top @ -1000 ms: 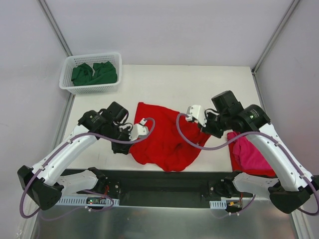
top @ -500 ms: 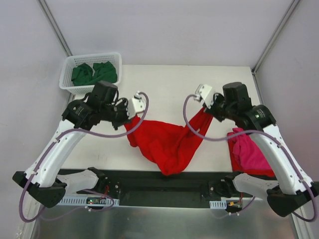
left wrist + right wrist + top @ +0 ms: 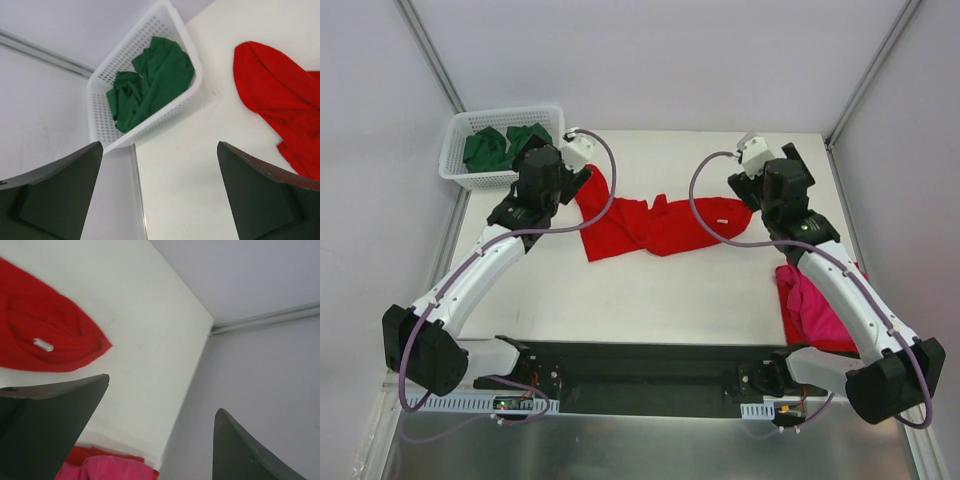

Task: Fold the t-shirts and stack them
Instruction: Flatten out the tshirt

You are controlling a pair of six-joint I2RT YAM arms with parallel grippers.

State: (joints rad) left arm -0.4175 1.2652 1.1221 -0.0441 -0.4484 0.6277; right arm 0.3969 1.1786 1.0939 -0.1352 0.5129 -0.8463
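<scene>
From above, the red t-shirt (image 3: pixel 655 225) lies stretched in a crumpled band across the far half of the table (image 3: pixel 670 290), between the two pincers. The left gripper (image 3: pixel 580 178) hangs at the shirt's left end, the right gripper (image 3: pixel 748 190) at its right end; whether either touches the cloth cannot be told from here. A magenta-pink t-shirt (image 3: pixel 815 305) sits bunched at the table's right edge, under the right arm. Dark green t-shirts (image 3: pixel 508 148) fill the white basket (image 3: pixel 500 182) off the far left corner.

On the left wrist camera, the pincer's fingers (image 3: pixel 50 195) stand spread wide, gripping nothing. The red cloth lies to the right of them on the tabletop, clear of both fingers, and the basket of green shirts lies ahead to the left.

On the right wrist camera, the fingers (image 3: pixel 45 425) are likewise parted wide and empty. The red shirt's end, with a small white label (image 3: pixel 43 344), lies flat at upper left beyond the left finger, apart from it. A strip of the pink shirt shows at the bottom edge.
</scene>
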